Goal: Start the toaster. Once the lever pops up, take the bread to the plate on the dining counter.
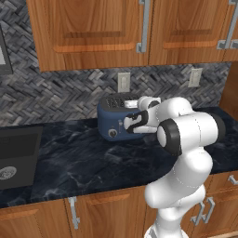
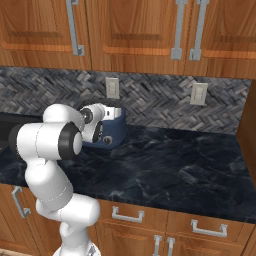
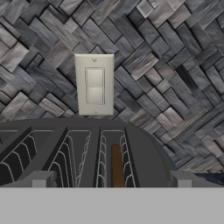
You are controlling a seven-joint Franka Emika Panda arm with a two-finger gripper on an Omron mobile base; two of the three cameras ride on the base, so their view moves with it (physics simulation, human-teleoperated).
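- Black marbled worktop [image 1: 79,162] is seen across the middle of both base views, backed by grey herringbone tile [image 2: 160,100] under wooden cabinets [image 1: 93,32].
- The toaster [image 1: 111,122] is placed at frame centre in the left base view, against the tile.
- The bread [image 3: 116,166] is seen upright in a right-hand slot, low in the hand view.
- The gripper [image 3: 111,186] is held wide open above the slots, nothing gripped.
- A wall switch [image 3: 94,85] is seen above.

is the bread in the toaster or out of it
In. The brown bread stands on edge down inside one slot of the toaster, between the wire guides.
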